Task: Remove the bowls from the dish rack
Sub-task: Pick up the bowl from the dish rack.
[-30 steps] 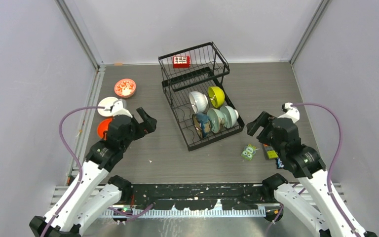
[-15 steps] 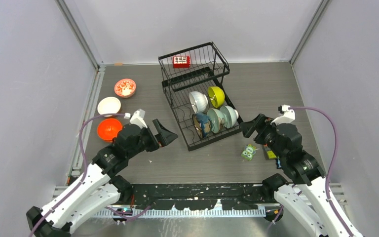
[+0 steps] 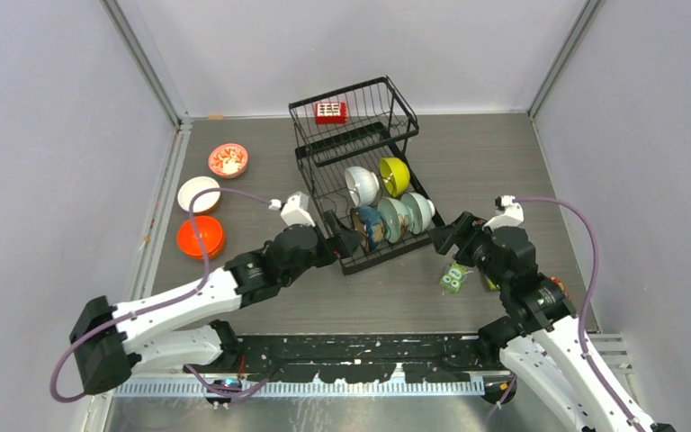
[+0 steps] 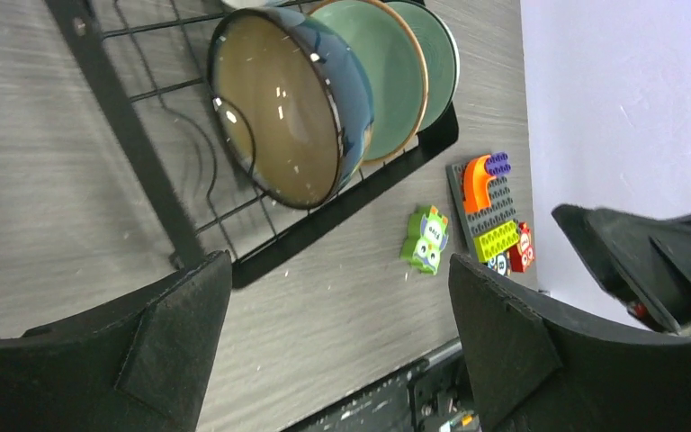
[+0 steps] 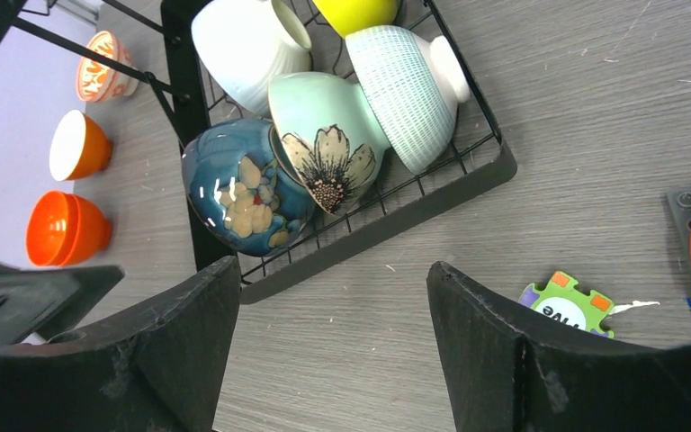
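Observation:
The black wire dish rack point(image 3: 387, 255) stands mid-table. Its lower tier holds several bowls on edge: white point(image 3: 362, 184), lime-yellow point(image 3: 394, 175), dark blue with a tan inside point(image 3: 366, 227), mint point(image 3: 394, 219) and pale striped point(image 3: 418, 211). My left gripper point(image 3: 340, 243) is open at the rack's near-left corner, facing the dark bowl point(image 4: 292, 108) with nothing between its fingers. My right gripper point(image 3: 447, 238) is open at the near-right corner, empty, looking at the dark bowl point(image 5: 243, 193) and the flowered mint bowl point(image 5: 324, 144).
Four bowls sit on the table at left: red-patterned point(image 3: 228, 160), white-inside, and two nested orange point(image 3: 201, 237) ones. A green owl block point(image 3: 453, 277) and a toy block plate point(image 3: 490, 281) lie under my right arm. A red block point(image 3: 330, 112) sits in the upper basket.
My left arm has swung right from the bowls on the table to the rack's near-left corner. My right gripper has moved left toward the rack. Both stay open.

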Action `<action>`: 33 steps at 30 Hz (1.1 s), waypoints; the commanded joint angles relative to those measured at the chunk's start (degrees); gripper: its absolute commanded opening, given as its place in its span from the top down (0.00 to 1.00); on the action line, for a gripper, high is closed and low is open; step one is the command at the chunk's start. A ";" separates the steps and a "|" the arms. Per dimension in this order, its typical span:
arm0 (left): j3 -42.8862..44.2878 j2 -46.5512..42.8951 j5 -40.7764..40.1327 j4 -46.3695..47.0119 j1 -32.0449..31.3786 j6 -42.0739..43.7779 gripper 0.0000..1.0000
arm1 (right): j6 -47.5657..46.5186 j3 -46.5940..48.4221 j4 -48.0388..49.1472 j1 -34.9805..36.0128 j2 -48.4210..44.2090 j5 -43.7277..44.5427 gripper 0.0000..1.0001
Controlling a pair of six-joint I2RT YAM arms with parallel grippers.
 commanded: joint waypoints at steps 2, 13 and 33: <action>2.95 7.39 -1.58 16.27 -0.18 3.36 0.09 | 0.51 -0.86 1.90 0.05 -3.70 -1.69 0.21; -3.81 9.69 9.21 33.72 6.07 7.36 0.08 | 1.84 -2.09 2.40 0.05 -7.34 -4.77 0.20; -3.67 15.41 13.14 35.24 8.52 6.80 0.07 | 1.09 -2.62 1.05 -0.01 -10.21 -2.53 0.20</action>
